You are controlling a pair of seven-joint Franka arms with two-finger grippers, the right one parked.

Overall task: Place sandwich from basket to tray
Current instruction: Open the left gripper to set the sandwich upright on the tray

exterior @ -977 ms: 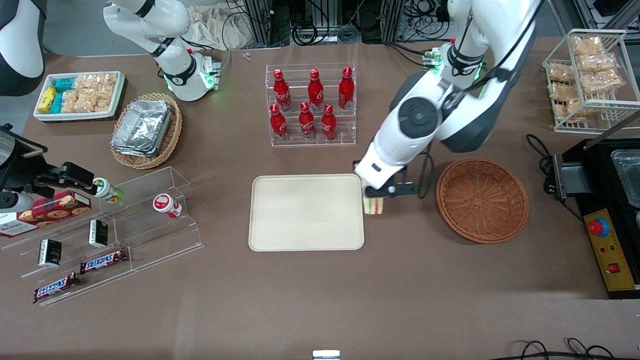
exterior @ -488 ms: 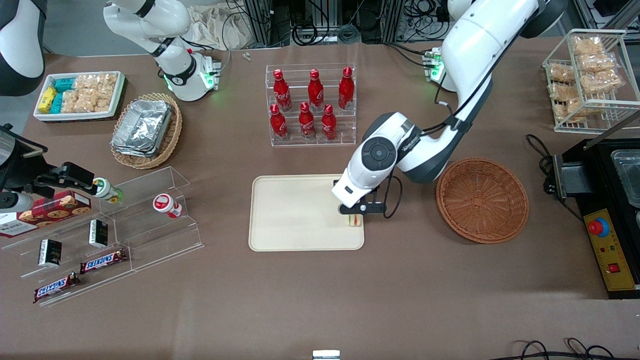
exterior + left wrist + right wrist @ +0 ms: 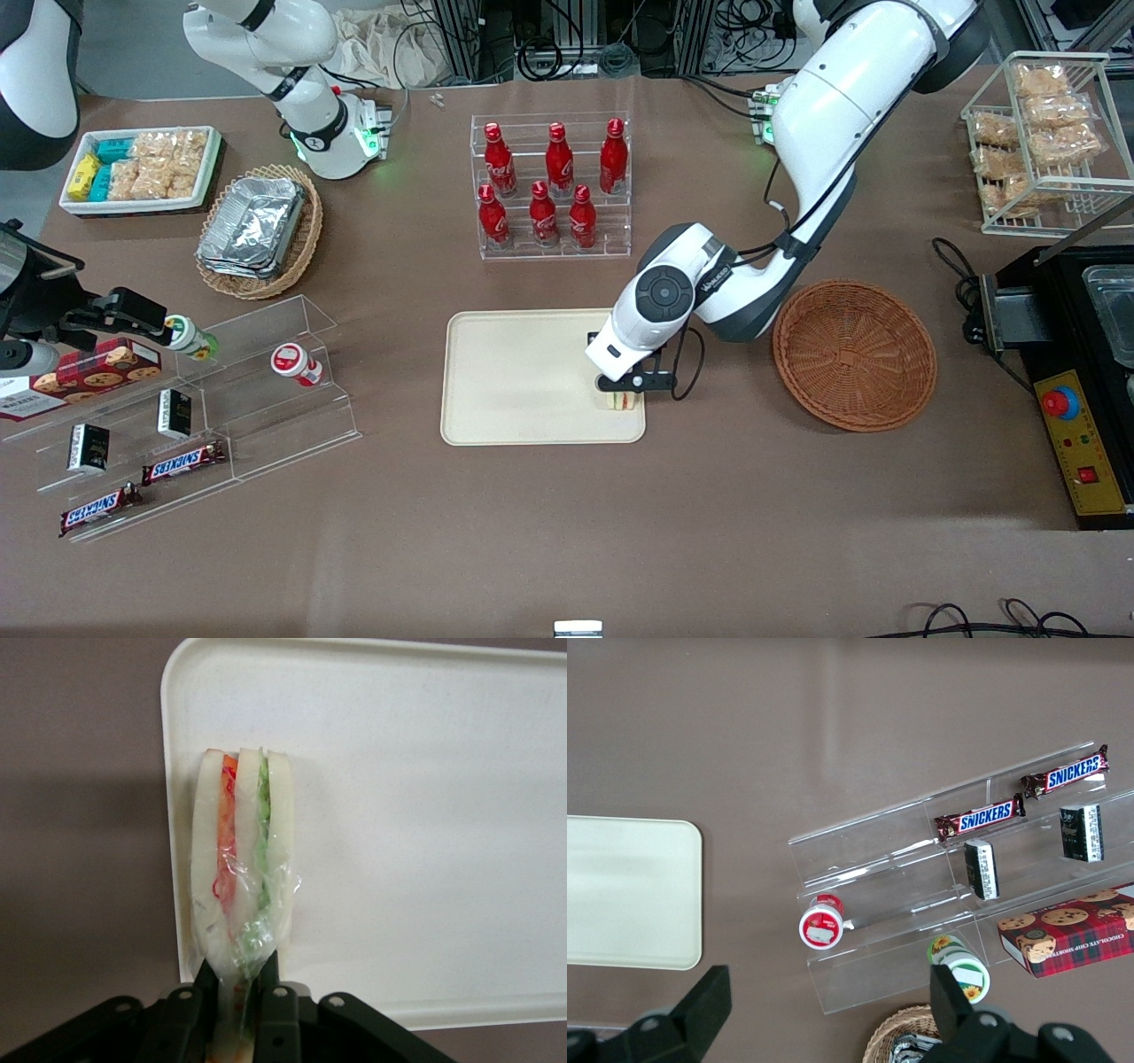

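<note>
The sandwich, a wrapped wedge of white bread with orange-red and green layers, is pinched between the fingers of my gripper, which is shut on it. It stands on edge over the cream tray, right at the tray's rim. In the front view the gripper and the sandwich are at the corner of the tray nearest the front camera and the basket. The reddish-brown wicker basket holds nothing and sits beside the tray, toward the working arm's end.
A clear rack of red bottles stands farther from the front camera than the tray. A tan basket of foil containers and clear snack shelves lie toward the parked arm's end. A black appliance sits beside the basket.
My gripper has carried the sandwich from the gap between basket and tray onto the tray's corner, lowering it a good way and moving it slightly toward the front camera.
</note>
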